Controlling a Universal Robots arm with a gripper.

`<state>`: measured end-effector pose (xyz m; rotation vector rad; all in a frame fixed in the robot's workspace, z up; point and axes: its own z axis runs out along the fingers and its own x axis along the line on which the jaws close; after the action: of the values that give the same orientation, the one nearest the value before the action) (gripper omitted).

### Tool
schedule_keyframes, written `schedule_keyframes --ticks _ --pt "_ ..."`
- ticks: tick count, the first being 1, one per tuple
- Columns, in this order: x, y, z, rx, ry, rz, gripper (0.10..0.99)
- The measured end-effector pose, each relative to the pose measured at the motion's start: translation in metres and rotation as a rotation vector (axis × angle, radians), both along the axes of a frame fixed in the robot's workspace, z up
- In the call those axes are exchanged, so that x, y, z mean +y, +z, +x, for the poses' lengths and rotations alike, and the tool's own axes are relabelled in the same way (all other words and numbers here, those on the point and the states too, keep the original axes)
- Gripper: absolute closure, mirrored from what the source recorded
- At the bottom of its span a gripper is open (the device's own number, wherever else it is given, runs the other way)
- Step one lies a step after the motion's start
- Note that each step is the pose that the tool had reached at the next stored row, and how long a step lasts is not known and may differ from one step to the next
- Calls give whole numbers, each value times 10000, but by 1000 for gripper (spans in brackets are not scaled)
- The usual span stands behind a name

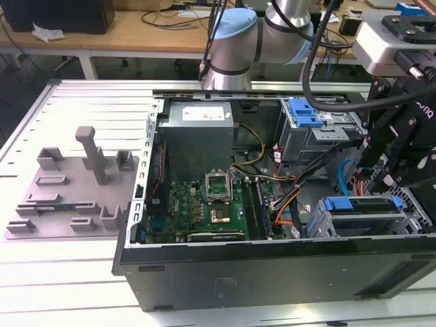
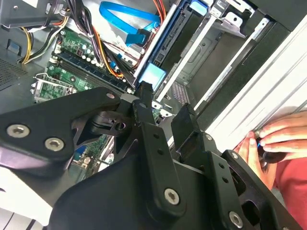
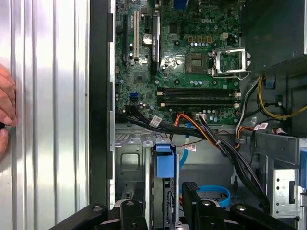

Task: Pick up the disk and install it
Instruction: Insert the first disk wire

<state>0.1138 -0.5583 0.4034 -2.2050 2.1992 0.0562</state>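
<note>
The disk (image 1: 361, 212) stands on edge in the drive cage (image 1: 409, 211) at the near corner of the open computer case, on the exterior view's right. Its dark body and blue carrier frame show there. Both wrist views catch its blue tab (image 3: 164, 165) (image 2: 154, 75) at the slot's mouth. My gripper (image 1: 376, 182) hangs just above the cage. In both wrist views the gripper (image 3: 160, 196) (image 2: 164, 99) is open, one black finger on each side of the disk's edge, and I see no contact with it.
The case holds a green motherboard (image 1: 211, 201), a grey power supply (image 1: 197, 133), a second bay with a blue carrier (image 1: 304, 112) and cable bundles (image 3: 216, 143). A grey plastic fixture (image 1: 75, 191) lies on the table at the exterior view's left. A person's hand (image 2: 278, 136) (image 3: 5, 115) rests by the case.
</note>
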Motion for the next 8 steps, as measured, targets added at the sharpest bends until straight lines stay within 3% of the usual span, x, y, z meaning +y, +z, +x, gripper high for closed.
schedule_keyframes --ticks 3,4,5,6,7,8 --pt "38 0 0 0 0 0 647" --pt "79 0 0 0 0 -11 647" --pt "158 -1 0 1 0 -81 647" --pt "228 0 0 0 1 -252 647" --pt "287 0 0 0 0 -545 647" --pt "333 0 0 0 0 -925 647"
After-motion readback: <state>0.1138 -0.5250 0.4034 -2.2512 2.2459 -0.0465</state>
